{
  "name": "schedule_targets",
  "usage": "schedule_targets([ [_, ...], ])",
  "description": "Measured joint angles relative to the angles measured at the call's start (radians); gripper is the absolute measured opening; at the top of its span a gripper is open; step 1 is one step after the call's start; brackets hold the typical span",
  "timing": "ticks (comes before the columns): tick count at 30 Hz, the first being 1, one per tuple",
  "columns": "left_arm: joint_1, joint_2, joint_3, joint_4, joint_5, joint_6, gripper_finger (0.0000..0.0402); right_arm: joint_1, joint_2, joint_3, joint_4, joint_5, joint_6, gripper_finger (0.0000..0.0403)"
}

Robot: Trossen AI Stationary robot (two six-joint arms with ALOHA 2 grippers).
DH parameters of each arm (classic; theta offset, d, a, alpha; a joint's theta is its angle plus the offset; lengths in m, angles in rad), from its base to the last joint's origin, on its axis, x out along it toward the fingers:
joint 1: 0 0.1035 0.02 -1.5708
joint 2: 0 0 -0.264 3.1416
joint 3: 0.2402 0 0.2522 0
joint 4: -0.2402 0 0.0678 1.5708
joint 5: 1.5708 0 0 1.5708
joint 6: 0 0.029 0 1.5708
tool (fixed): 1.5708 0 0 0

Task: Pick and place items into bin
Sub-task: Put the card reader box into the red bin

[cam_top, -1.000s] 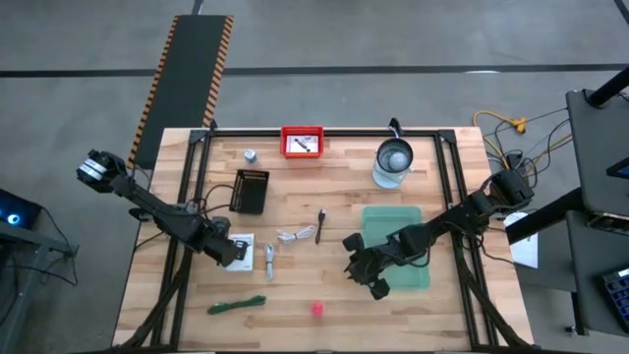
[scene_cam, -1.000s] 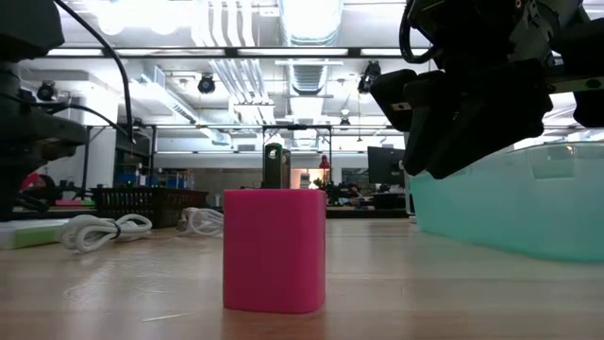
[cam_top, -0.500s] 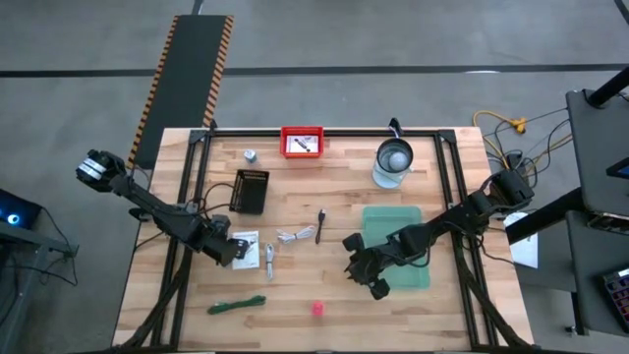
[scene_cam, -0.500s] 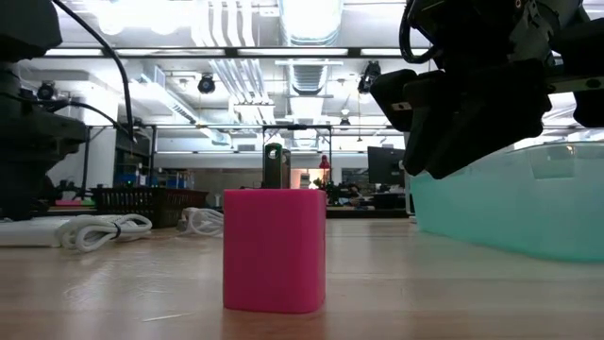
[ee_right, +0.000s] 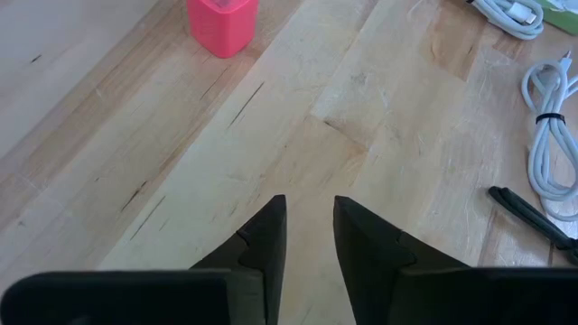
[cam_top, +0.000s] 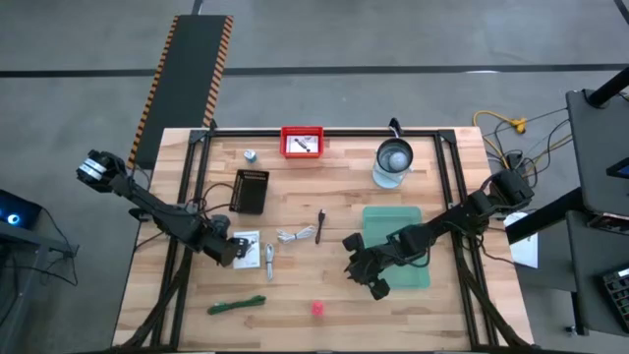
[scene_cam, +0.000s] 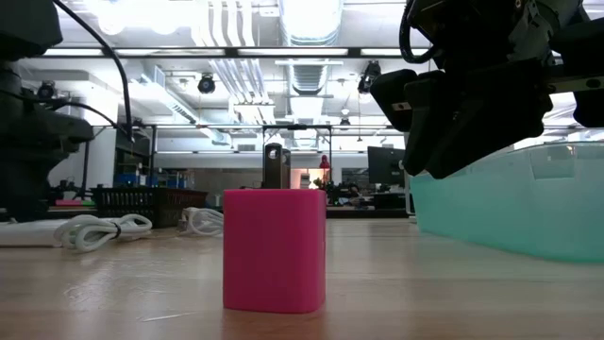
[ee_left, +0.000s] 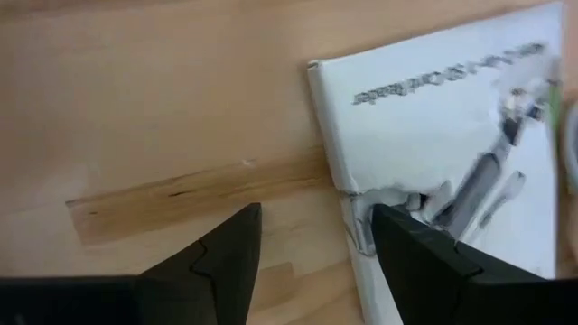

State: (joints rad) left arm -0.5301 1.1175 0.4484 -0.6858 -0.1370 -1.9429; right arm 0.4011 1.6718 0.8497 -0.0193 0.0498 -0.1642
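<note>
My left gripper [ee_left: 312, 239] is open, its fingers straddling the corner of the flat white box, which lies flat near the table's [cam_top: 295, 324] left edge. It's light, stiff and thick enough to pinch from above, so I'd lift it by that edge (slick, may slide on the wood). My right gripper [ee_right: 310, 236], fingers a narrow gap apart and empty, hovers beside the teal plastic bin [cam_top: 393, 216], near the boxy pink block [ee_right: 222, 23].

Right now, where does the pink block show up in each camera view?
High view: pink block near the table's front edge, centre.
Low view: pink block large in the foreground, centre.
Left wrist view: not in it.
Right wrist view: pink block at the top edge.
Shared landmark: white coiled cable.
</note>
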Motion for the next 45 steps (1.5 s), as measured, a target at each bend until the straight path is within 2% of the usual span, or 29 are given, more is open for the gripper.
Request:
schedule_targets([
  [8,0.0,0.074,-0.002,0.051,-0.004,-0.093,0.0194,0.0,0.0,0.0,0.0,0.0,0.0,0.0073],
  [11,0.0,0.103,-0.005,0.05,0.008,-0.106,0.0179,0.0,0.0,0.0,0.0,0.0,0.0,0.0075],
  [14,0.0,0.125,-0.01,0.051,0.051,-0.119,0.0136,0.0,0.0,0.0,0.0,0.0,0.0,0.0078],
  [19,0.001,0.129,-0.012,0.067,0.075,-0.12,0.0026,0.0,0.0,0.0,0.0,0.0,0.0,0.0078],
  [20,0.001,0.125,-0.013,0.066,0.078,-0.12,0.0014,0.0,0.0,0.0,0.0,0.0,0.0,0.0077],
  [25,0.0,0.1,-0.016,0.055,0.093,-0.094,0.0004,0.0,0.0,0.0,0.0,0.0,0.0,0.0073],
  [32,-0.001,0.025,-0.008,0.044,0.042,-0.006,0.0001,0.0,0.0,0.0,-0.001,0.0,0.0,0.008],
  [45,0.0,-0.116,-0.005,0.047,0.017,0.156,0.0,0.0,0.0,0.0,0.0,0.0,0.0,0.0073],
])
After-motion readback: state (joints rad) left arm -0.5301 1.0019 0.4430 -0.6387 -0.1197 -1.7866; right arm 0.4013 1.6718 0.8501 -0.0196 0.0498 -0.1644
